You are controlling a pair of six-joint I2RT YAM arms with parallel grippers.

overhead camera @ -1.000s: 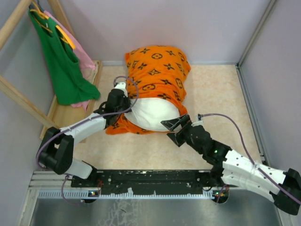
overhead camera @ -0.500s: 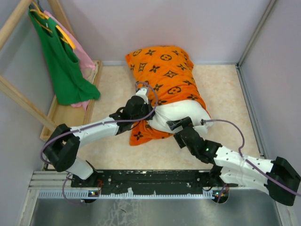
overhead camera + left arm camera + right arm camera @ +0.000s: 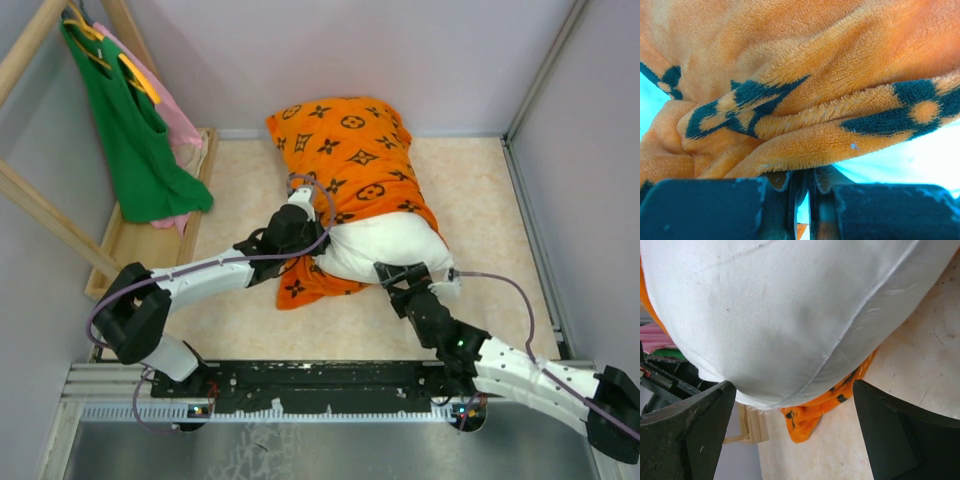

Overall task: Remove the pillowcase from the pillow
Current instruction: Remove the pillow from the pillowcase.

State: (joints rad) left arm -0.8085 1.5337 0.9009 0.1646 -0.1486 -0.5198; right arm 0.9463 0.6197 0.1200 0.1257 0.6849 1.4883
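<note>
Left gripper clamps pillowcase fold, lower centre frame, for peeling. Right gripper spread wide, bracketing bare pillow end as anchor.

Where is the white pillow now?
In the top view, right of centre: the pillow pokes out of the pillowcase, just beyond the right end effector.

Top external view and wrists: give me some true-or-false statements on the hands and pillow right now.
1. The left hand is shut on the bright orange fabric pillowcase with black motifs. True.
2. The right hand is shut on that pillowcase. False: it is open, straddling the bare end of the plump white pillow.
3. The pillow is fully out of the pillowcase. False: only its near end shows.
4. The green tank top hangs on the wooden rack at left. True.
</note>
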